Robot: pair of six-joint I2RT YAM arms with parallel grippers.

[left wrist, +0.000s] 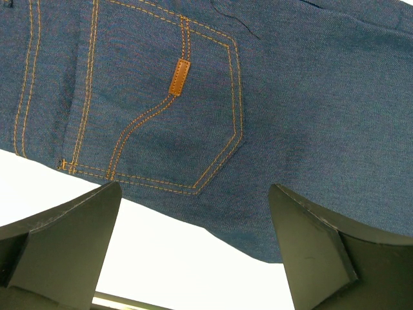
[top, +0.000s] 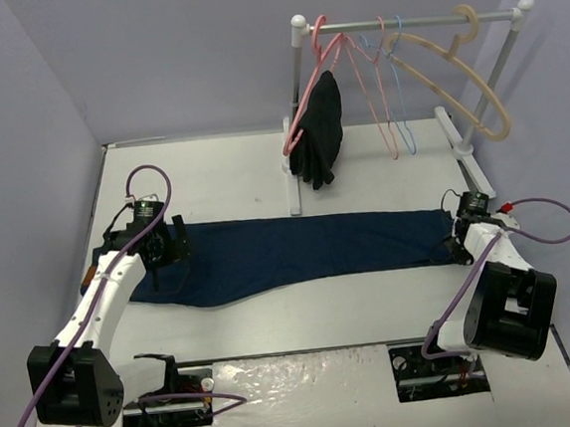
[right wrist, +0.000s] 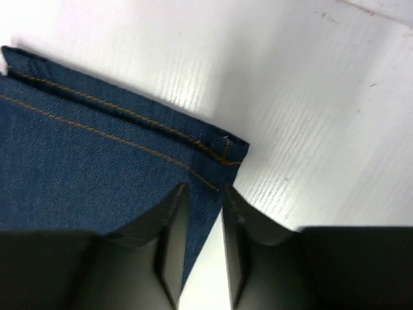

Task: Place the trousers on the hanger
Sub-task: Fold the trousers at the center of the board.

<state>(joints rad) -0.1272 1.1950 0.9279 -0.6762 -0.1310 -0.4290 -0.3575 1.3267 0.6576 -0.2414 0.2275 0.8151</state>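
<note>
Our right tool (right wrist: 204,190) is standing narrow and is just over the hem corner of the jeans (top: 298,252), holding nothing. We judge this is so that the leg end can be lifted. Our left tool (left wrist: 193,192) is standing wide and is holding nothing. It is hovering at the near edge of the seat, just below the back pocket (left wrist: 187,116) with its small brown patch (left wrist: 176,76), probably to take the waist end next. With one tool at each end, the long cloth can be raised evenly.

The jeans are lying flat and stretched across the desk (top: 361,167), the waist at our left and the hems at our right. They are well apart from the light-blue wire hanger (top: 413,148), which is hanging on the rail (top: 408,23) at the far side.

We are counting one pair of jeans, one black garment (top: 320,130) and four hangers: two pink (top: 387,125), one light-blue and one thick beige (top: 474,87).
</note>
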